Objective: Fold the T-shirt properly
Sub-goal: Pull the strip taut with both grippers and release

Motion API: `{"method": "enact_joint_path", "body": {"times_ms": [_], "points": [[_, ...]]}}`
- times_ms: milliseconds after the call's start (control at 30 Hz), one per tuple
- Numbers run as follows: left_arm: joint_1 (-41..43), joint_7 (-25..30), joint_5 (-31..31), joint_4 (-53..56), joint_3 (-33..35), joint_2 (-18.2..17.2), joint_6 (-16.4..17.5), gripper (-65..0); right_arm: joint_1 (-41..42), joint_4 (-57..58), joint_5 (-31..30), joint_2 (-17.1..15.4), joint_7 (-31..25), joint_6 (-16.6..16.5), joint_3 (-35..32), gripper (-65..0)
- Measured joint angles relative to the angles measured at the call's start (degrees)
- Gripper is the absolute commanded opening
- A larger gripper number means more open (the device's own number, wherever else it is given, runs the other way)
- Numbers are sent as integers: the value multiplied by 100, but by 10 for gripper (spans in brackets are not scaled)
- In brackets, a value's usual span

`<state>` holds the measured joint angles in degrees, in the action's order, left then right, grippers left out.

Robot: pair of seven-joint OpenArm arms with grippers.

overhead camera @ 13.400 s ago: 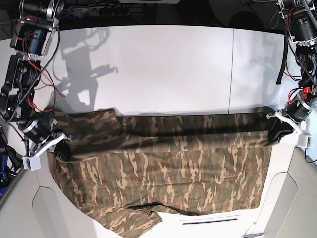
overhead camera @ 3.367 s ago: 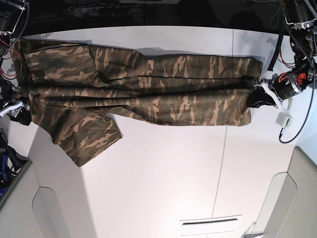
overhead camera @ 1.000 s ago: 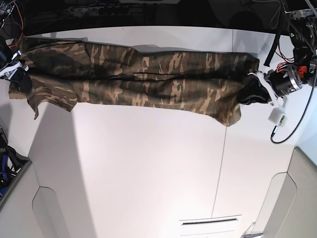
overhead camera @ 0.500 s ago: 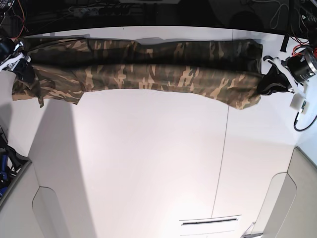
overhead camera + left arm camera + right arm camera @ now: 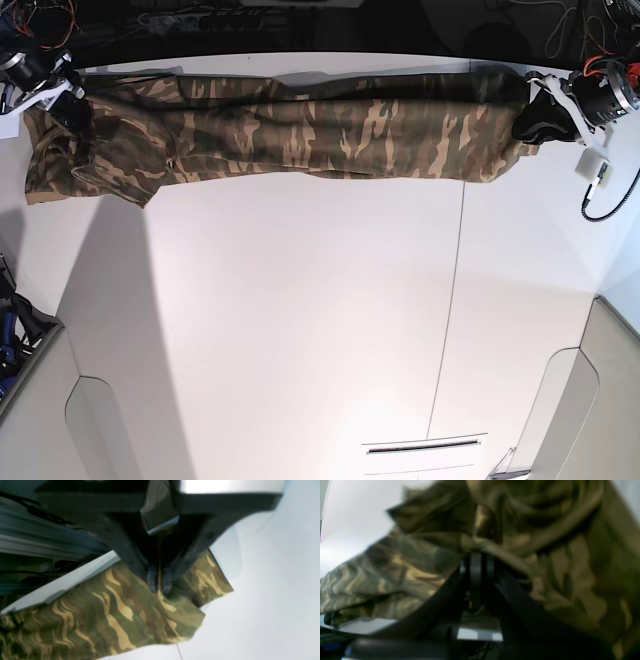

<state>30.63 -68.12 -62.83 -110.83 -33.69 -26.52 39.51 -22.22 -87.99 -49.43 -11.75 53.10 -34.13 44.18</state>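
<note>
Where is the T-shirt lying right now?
In the base view the T-shirt stretches in a band along the table's far edge, between the right gripper and the left gripper.

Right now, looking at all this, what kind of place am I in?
Probably a robotics lab or test bench: a plain white table, two cabled robot arms, each ending in a gripper (left gripper, right gripper), and a camouflage T-shirt stretched between them.
</note>
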Motion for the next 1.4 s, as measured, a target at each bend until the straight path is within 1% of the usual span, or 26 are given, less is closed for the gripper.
{"method": "enact_joint_path", "body": {"times_ms": [33, 67, 100, 133, 200, 267, 333, 433, 500, 533, 567, 600, 633, 667, 700, 833, 900, 1000, 1167, 1233, 1300, 1400], "points": [[-2, 72, 85, 0, 0, 0, 0, -404, 17, 120, 0, 0, -35, -4, 0, -495], [-2, 203, 168, 0, 0, 0, 0, -363, 31, 197, -111, 0, -46, -50, 2, -404], [-2, 293, 236, -2, 2, 0, 0, -337, 68, 212, -136, -17, -26, -76, 0, -347], [-2, 382, 280, -2, 0, 0, 0, -330, 92, 214, -133, -17, -15, -79, 2, -332], [-2, 431, 372, 0, -2, -2, 0, -330, 98, 195, -201, -50, 46, -35, 4, -334], [-4, 431, 372, 0, -2, 0, 0, -330, 94, 114, -452, -79, 330, -13, 90, -334], [-4, 428, 358, 0, -44, 2, 2, -330, 94, -76, -608, -74, 492, 9, 308, -334], [-4, 428, 365, 0, -264, 20, 0, -329, 83, -494, -671, -85, 476, 11, 721, -334], [-13, 446, 365, 0, -424, 101, 0, -321, 96, -750, -820, -94, 479, 9, 920, -348], [-13, 444, 367, 0, -468, 146, 0, -290, 96, -874, -892, -92, 468, 7, 986, -376], [-13, 444, 365, 0, -494, 186, 0, -256, 94, -988, -927, -94, 470, 4, 1014, -421], [-13, 446, 367, 0, -494, 214, 0, -224, 94, -1082, -949, -94, 466, 4, 1021, -483], [-13, 446, 365, 0, -496, 243, 0, -202, 96, -1139, -992, -94, 468, 4, 1021, -554], [-13, 455, 372, 0, -496, 291, 0, -194, 122, -1152, -1051, -90, 483, 2, 1019, -628], [-13, 568, 463, 0, -496, 341, 0, -195, 177, -1147, -1056, -66, 487, 4, 1016, -650], [-17, 1427, 1119, 396, -496, 470, 2, -194, 479, -1012, -890, 2, 461, -20, 863, -650], [-17, 1613, 1178, 750, -496, 466, 0, -194, 584, -822, -614, 0, 369, -22, 636, -650], [-17, 1661, 1132, 1156, -483, 463, -2, -194, 647, -422, -227, 2, 188, -20, 125, -650], [-98, 1672, 1073, 1488, -358, 468, -2, -194, 654, 271, 385, 2, -592, 0, -756, -650], [-133, 1714, 1078, 1635, -258, 461, -2, -194, 651, 483, 374, 4, -833, 0, -1010, -650], [-140, 1762, 1080, 1805, -105, 461, -2, -194, 654, 562, 354, -17, -835, -2, -1207, -650], [-166, 2063, 1117, 1996, 168, 461, 24, -194, 669, 577, 295, -31, -874, -2, -1432, -650]]}}
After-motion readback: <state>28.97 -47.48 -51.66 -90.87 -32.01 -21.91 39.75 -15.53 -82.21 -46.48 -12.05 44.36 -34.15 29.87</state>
